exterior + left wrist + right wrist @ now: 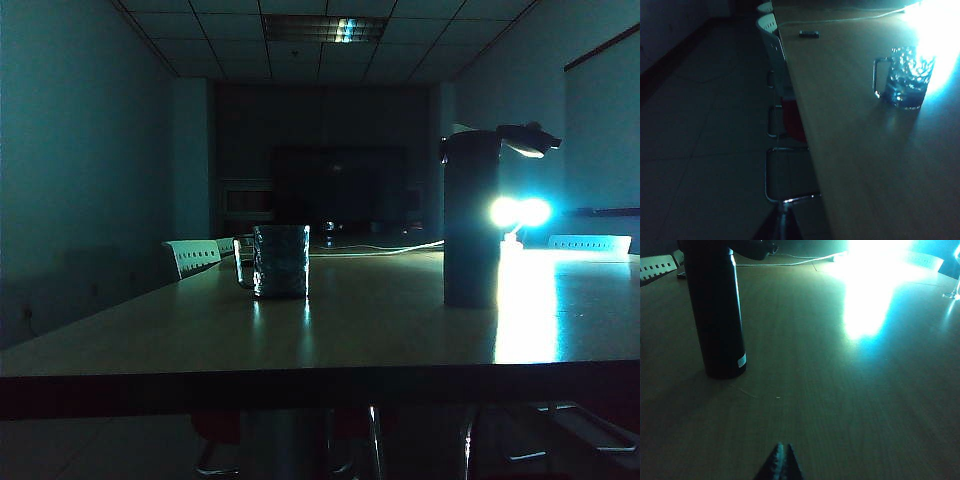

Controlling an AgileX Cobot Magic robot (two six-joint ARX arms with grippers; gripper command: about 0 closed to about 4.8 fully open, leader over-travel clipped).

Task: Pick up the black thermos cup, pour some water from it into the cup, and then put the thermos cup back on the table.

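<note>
The black thermos cup [471,220] stands upright on the table [400,340], right of centre, its flip lid jutting to the right. The cup [280,262], a clear glass mug, stands to its left with its handle on the left side. Neither arm shows in the exterior view. In the left wrist view the cup [905,77] sits far ahead of my left gripper [784,217], whose dark fingers meet in a point beside the table's edge. In the right wrist view my right gripper [781,447] is shut and empty low over the table, with the thermos cup [717,315] well ahead of it.
The room is dark. A bright lamp [520,212] glares from the back right of the table. White chairs [192,256] stand along the left side, one with a red seat [792,120]. A small dark object [809,34] and a white cable [380,248] lie farther back.
</note>
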